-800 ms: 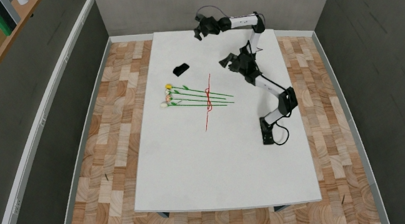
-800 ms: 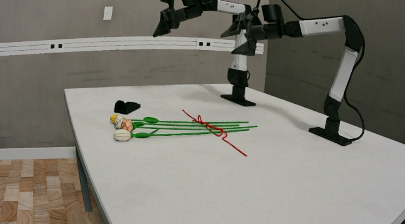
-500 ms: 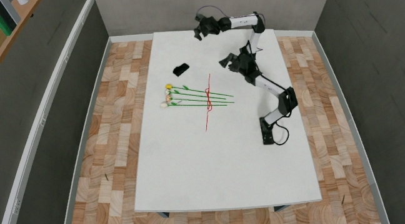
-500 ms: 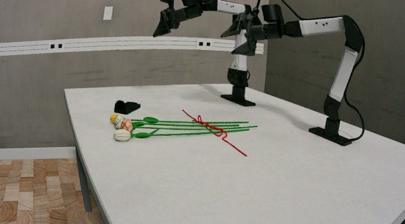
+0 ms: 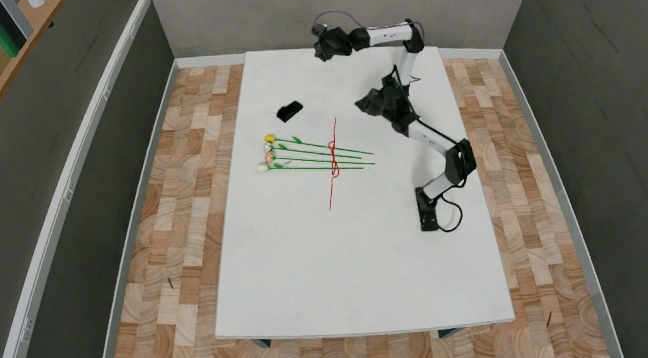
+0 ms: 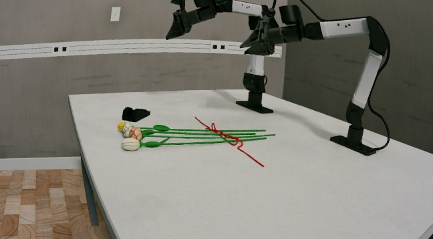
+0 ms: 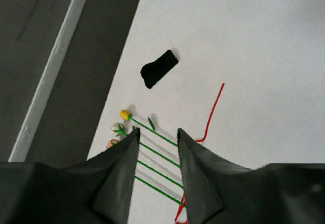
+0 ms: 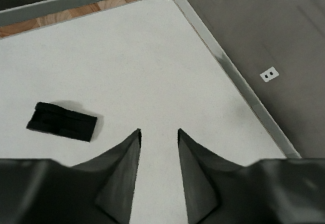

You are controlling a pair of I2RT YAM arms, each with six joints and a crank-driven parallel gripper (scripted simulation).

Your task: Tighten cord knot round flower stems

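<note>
Several flowers lie side by side with straight, spaced green stems: a yellow one, a peach one, a cream one and a whitish one. The red cord crosses the stems in a loose, looped knot, its two tails stretched to opposite sides. My left gripper is partly open and empty, high above the table; its fingers hide parts of stems and cord in its wrist view. My right gripper is partly open and empty, high near the back edge.
A small black object lies on the white table beyond the yellow flower. Walls stand behind and at the sides. The two arms are raised close to each other.
</note>
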